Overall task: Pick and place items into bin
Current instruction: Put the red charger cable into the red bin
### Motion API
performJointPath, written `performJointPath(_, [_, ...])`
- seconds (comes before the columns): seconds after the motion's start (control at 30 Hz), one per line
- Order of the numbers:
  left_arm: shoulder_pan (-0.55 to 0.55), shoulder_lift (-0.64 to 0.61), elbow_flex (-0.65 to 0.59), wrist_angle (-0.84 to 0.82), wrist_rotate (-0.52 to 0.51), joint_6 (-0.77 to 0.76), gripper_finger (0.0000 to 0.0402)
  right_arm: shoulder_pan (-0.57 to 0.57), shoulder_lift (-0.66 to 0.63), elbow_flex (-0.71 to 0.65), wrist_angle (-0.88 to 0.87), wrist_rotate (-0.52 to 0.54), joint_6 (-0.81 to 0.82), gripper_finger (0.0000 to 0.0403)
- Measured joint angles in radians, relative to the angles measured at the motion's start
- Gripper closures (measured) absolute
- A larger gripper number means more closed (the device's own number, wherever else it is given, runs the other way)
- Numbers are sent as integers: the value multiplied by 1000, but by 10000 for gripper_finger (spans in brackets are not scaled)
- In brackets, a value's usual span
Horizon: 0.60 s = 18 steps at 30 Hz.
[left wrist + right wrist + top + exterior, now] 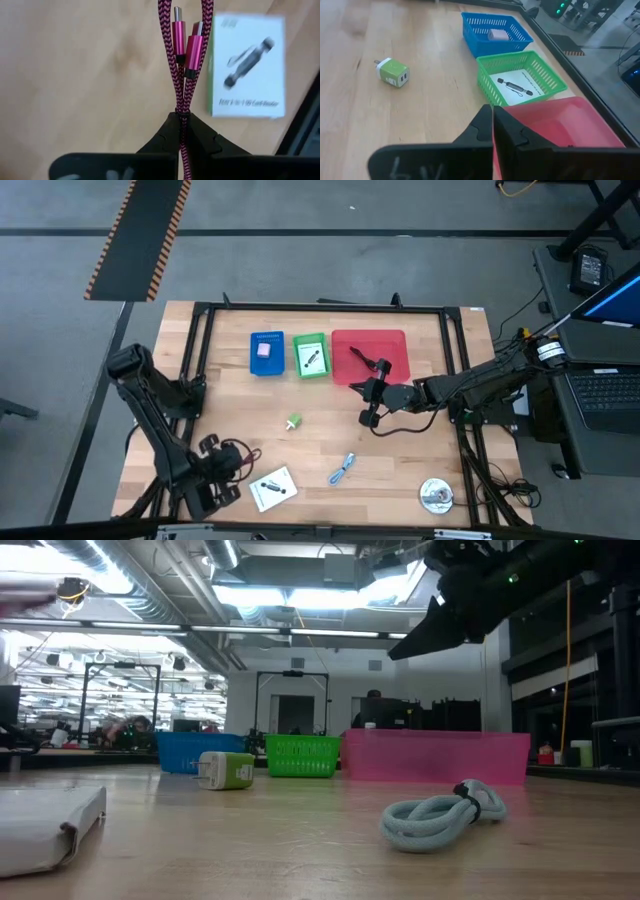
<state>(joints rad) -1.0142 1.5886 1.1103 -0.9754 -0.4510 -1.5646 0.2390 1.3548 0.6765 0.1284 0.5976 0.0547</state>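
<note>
Presently the left gripper [181,131] is clamped tight on a pink-and-black braided cable [179,65], two metal plugs of it showing just past the fingertips; a white card-reader box [247,65] lies on the table beneath. Seen from above, this gripper [222,464] sits well to the near-left of the red bin [370,356], the box [272,488] just beside it.

Right gripper [492,131]: fingers pressed together, nothing between them. It hangs over the near edge of the red bin [560,122], above the table surface [371,402].

Left of the red bin: a green basket [311,355] with a printed card inside, then a blue basket [266,352] holding a small pale piece.

Near side of the red bin, on the wooden table [440,450]: a green-white charger [293,421], a light-blue cable loop [342,469], and further right a round silver item [435,495].
</note>
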Motion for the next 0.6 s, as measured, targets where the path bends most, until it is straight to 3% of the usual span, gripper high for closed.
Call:
performJointPath(0.27, [-29,-113,-25,-44,-365,182,397,33,0,0,24,0,-14,402])
performJointPath(0.6, [-51,-247,-242,7,-562,146,398,103,-54,0,64,0,-58,402])
